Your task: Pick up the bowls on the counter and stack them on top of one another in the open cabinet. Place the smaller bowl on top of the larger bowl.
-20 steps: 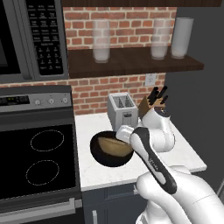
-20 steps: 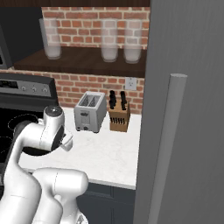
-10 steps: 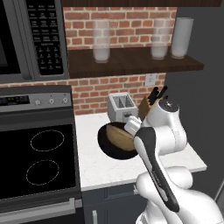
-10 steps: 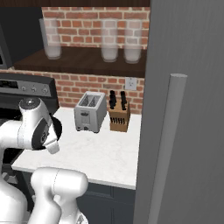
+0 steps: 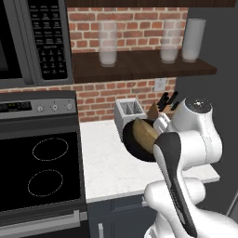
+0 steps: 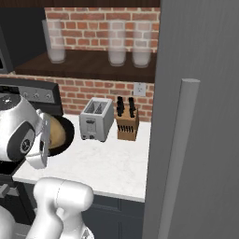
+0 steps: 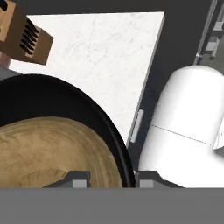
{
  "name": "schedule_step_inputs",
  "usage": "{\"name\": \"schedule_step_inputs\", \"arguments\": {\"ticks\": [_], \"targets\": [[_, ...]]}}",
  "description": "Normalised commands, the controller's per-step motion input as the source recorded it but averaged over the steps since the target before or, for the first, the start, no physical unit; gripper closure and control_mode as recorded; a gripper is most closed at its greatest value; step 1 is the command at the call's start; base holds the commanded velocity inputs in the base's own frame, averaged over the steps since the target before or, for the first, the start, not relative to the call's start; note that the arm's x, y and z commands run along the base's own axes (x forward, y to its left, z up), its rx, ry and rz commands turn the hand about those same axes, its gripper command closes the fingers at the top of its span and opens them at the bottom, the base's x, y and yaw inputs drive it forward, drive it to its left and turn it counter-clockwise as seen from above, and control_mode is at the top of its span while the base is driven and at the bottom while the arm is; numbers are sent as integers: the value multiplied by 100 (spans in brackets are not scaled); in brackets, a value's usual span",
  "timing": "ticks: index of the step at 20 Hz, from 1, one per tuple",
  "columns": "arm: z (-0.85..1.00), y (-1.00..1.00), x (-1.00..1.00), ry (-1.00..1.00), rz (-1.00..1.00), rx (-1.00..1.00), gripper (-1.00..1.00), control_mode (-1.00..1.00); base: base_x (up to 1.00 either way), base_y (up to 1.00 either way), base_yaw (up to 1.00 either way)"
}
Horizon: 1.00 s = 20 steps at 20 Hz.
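Stovetop (image 5: pixel 46 169) far left. Black bowl (image 5: pixel 135 144) lifted off worktop (image 5: pixel 104 160), tilted on edge, tan wooden bowl (image 5: pixel 145 136) nested inside. Claw (image 7: pixel 107 178) pinching black bowl's rim, one finger inside, one outside. Toaster (image 5: pixel 128 111), knife block (image 6: pixel 127 122) behind. Shelf (image 5: pixel 139 65) above holds glasses.

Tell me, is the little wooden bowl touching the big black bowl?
Touching. The hand view shows the wooden bowl sitting inside the black bowl, no gap between them.
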Motion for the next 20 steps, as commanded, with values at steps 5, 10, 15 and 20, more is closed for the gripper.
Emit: {"name": "schedule_step_inputs", "arguments": {"ticks": [5,10,15,20], "targets": [[74,-15,-64,-2,-32,7,100,-100,0,0,0],[85,-9,-37,-12,-23,0,100,-100,0,0,0],[90,-21,-11,-14,-18,0,100,-100,0,0,0],[79,-26,-1,-9,-6,2,100,-100,0,0,0]]}}
